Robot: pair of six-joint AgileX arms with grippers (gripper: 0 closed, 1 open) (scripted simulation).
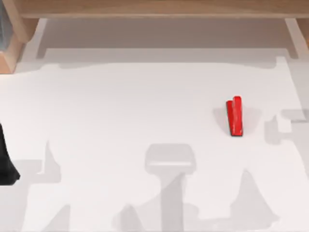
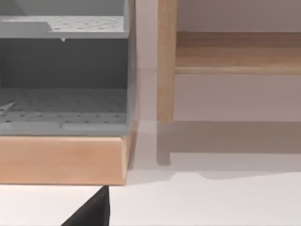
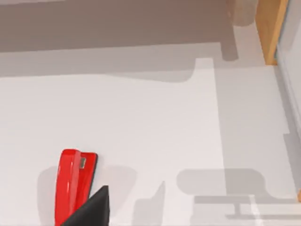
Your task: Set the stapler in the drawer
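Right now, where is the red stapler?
The stapler lies on the white table, at the top view's right side, in front of the wooden furniture.

— Can any lettering, label, brand or number be read anywhere?
— None can be read; no writing is seen on the stapler (image 1: 234, 116), the tabletop (image 1: 120, 111) or the wooden furniture (image 1: 154, 7).

Left arm (image 1: 6, 164) parked at table's left edge, pincer state unclear
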